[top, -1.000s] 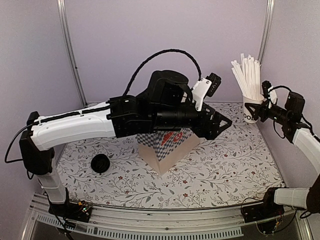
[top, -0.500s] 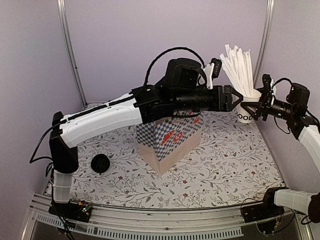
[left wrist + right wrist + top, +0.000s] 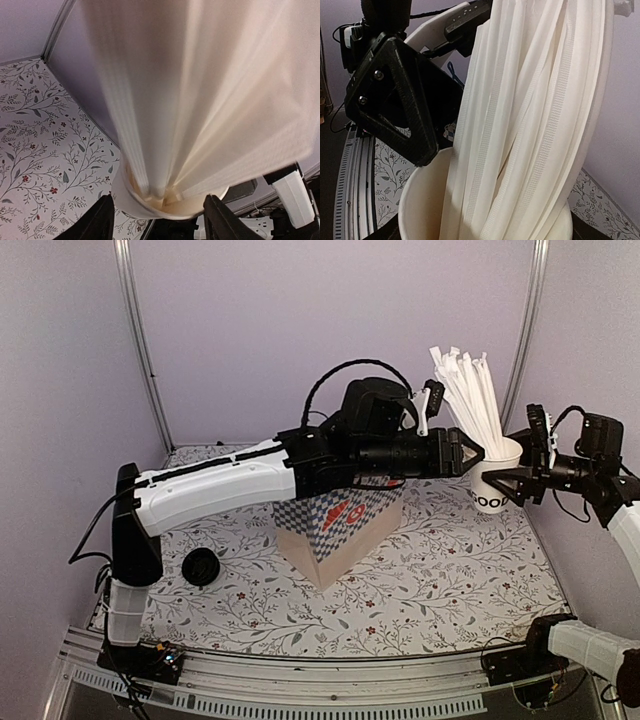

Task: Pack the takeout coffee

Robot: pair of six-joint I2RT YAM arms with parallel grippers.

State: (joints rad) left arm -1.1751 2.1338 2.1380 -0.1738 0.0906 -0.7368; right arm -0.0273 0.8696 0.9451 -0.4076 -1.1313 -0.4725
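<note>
Left gripper (image 3: 476, 453) edged closer to the stick cup (image 3: 495, 483), fingers (image 3: 102, 221) narrower, cup tipped leftward

A lab test booth: plain lilac walls (image 3: 300, 320), aluminium posts (image 3: 141, 350), cloth-covered table (image 3: 450, 585).

Paper bag (image 3: 340, 535) — ribbed paper sticks (image 3: 468, 390), paper cup (image 3: 490, 478) — loose plastic lid.

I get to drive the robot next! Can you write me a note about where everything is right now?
Left gripper: open, jaws either side of the cup of sticks.
Right gripper: shut on that cup, holding it tilted.
Black lid: on the table, left of the bag, untouched.
Done: nothing packed yet.
Left: pack the takeout coffee.
</note>
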